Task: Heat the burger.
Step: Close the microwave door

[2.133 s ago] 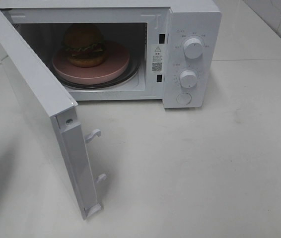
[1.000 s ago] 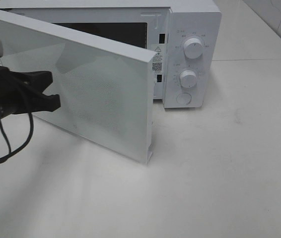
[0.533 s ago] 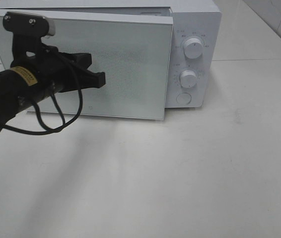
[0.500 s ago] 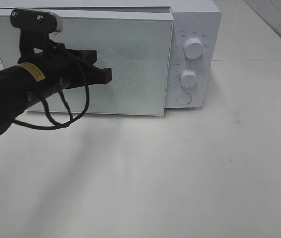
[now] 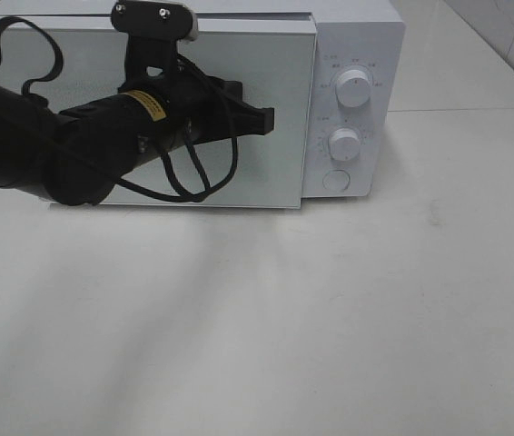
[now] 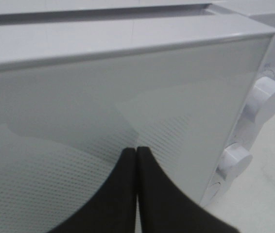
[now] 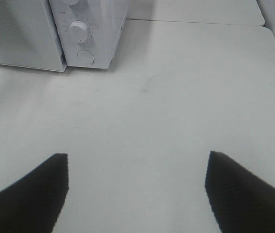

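Note:
The burger is hidden behind the microwave's door [image 5: 266, 173], which stands pushed nearly shut against the white microwave [image 5: 352, 36]. My left gripper [image 5: 269, 119] is shut, its black fingertips against the door's front, toward the door's right side. In the left wrist view the two fingers [image 6: 123, 194] lie pressed together with nothing between them, pointing at the dotted door panel [image 6: 79, 126]. My right gripper [image 7: 136, 162] hangs open over bare table, away from the microwave [image 7: 98, 29]; it does not show in the exterior high view.
The control panel carries an upper knob [image 5: 355, 88], a lower knob [image 5: 344, 143] and a round button [image 5: 336, 180]. The white table [image 5: 330, 318] stretches in front of the microwave. A black cable loops under my left arm [image 5: 66, 145].
The door has swung from wide open to nearly shut against the microwave, hiding the burger and plate. My left arm came in from the left and slid rightward along the door's front.

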Controlling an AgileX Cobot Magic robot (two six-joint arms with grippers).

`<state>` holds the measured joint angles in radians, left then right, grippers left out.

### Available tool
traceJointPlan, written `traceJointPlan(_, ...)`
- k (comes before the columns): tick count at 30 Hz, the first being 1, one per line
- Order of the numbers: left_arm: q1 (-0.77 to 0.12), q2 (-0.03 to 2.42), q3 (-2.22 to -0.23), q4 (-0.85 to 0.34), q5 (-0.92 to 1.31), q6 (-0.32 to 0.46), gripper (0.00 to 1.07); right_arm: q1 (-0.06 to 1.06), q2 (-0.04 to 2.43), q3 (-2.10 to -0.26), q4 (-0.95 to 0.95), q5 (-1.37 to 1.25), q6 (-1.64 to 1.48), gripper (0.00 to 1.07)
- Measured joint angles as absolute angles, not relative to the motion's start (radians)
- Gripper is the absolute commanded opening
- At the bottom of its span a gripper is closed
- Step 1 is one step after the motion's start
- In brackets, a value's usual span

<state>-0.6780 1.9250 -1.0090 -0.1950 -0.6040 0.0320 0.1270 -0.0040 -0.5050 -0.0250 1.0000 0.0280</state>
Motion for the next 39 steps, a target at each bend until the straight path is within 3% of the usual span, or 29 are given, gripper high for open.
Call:
traceJointPlan(10,-0.698,1.987,-1.133,-0.271,-0.489,0.168,0.0,0.127,-0.004,-0.505,-0.025,1.0,0.028,0.75)
traceJointPlan(25,-0.685,2.002,-1.195,-0.273,-0.415,0.17,0.0,0.127,-0.004,-0.505,-0.025,1.0,0.028,0.75)
traceJointPlan(35,-0.646,1.904,-1.167,-0.33,-0.118,0.182,0.0,0.127,-0.004,-0.505,-0.025,1.0,0.028,0.75)
traceJointPlan(36,-0.646,1.884,-1.152,-0.33,-0.093,0.182,0.04,0.127,-0.004,-0.505,-0.025,1.0,0.028,0.75)
traceJointPlan(38,-0.646,1.834,-1.125,-0.329,0.022,0.183,0.41,0.127,-0.004,-0.505,-0.025,1.0,0.028,0.75)
traceJointPlan(39,-0.646,1.834,-1.125,-0.329,0.022,0.183,0.41,0.127,-0.004,-0.505,-0.025,1.0,0.028,0.75)
